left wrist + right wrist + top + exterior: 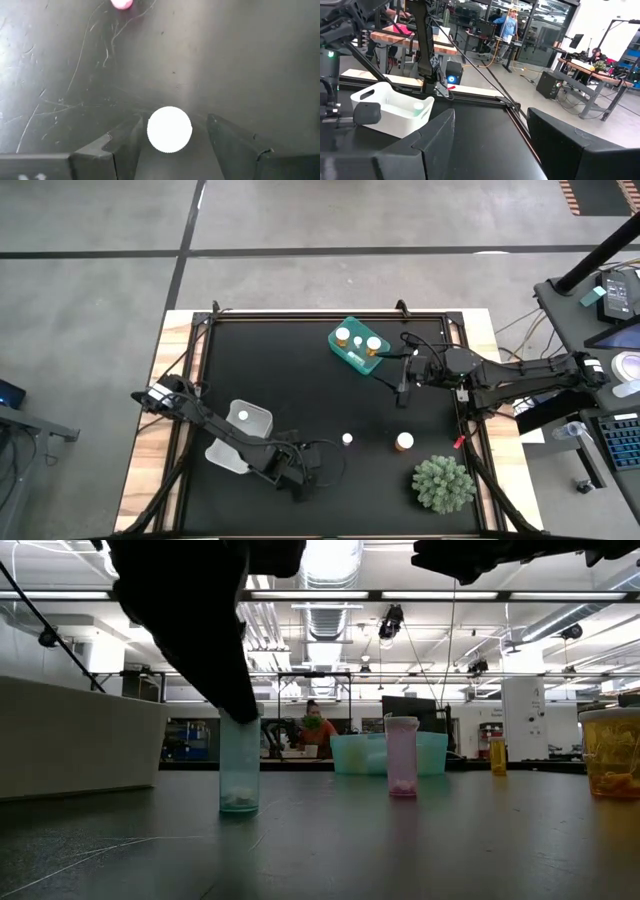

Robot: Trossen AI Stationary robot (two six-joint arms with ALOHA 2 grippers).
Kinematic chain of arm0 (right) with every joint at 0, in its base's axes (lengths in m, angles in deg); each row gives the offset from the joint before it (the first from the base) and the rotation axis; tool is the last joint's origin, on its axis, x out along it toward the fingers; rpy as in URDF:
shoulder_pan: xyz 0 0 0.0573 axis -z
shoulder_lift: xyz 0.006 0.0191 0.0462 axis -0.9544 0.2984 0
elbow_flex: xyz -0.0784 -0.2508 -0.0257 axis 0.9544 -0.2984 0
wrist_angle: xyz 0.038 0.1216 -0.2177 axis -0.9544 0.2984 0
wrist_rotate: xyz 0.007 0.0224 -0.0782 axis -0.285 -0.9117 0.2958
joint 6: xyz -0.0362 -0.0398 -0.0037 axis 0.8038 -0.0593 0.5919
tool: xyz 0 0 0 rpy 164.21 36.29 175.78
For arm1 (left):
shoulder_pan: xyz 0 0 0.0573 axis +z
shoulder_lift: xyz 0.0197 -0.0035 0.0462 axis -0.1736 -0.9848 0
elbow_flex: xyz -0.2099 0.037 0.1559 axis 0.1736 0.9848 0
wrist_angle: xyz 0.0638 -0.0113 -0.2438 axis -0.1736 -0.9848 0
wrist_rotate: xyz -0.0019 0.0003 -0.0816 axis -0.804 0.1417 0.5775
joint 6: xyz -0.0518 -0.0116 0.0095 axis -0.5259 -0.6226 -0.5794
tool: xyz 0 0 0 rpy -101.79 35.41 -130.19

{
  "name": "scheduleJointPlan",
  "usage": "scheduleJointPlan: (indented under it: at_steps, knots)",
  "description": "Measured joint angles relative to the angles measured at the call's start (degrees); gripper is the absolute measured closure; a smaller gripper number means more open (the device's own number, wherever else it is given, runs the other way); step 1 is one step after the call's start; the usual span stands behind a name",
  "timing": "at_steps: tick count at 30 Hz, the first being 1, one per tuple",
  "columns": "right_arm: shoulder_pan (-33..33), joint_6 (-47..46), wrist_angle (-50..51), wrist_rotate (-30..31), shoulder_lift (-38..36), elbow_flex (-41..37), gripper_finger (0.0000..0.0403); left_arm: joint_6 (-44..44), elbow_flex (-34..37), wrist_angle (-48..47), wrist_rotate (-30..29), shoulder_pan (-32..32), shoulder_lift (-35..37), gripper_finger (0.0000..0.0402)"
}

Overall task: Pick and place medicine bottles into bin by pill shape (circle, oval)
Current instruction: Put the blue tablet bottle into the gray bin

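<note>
A small clear-bodied bottle with a white round cap (169, 128) stands upright on the black table, near the front edge. It also shows in the low view (240, 772). My left gripper (173, 119) points straight down over it, open, with one finger on each side of the cap and a narrow gap at each. In the high view my left gripper (300, 470) hides this bottle. My right gripper (404, 377) is open and empty above the table, near the green bin (358, 346). A small pink-bodied bottle (347, 439) and an amber bottle (404, 442) stand on the table.
The green bin holds three bottles. A white bin (245, 438) at the left holds one bottle (242, 416). A green spiky plant (443, 483) stands at the front right. A raised frame runs around the black table surface.
</note>
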Motion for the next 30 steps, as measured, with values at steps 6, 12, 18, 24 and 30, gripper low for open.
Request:
scheduleJointPlan:
  at_steps: [6,12,18,24,30]
  knots:
    - [0.0,0.0,0.0,0.0,0.0,0.0,0.0163,0.2,0.1,0.0,0.0,0.1,0.0,0.0214]
    - [0.0,0.1,0.0,0.0,0.0,0.0,0.0163,0.2,0.2,0.0,0.0,0.1,0.0,0.0281]
    - [0.0,0.2,0.0,0.0,0.0,0.0,0.0163,0.2,0.1,-0.1,0.8,0.1,0.2,0.0310]
    - [0.0,0.2,0.4,0.1,0.0,0.0,0.0163,-0.1,-1.3,-6.3,2.5,0.0,4.1,0.0297]
    - [0.0,0.4,0.3,0.1,0.0,0.0,0.0163,-2.9,-1.8,-12.3,2.6,-0.3,13.3,0.0304]
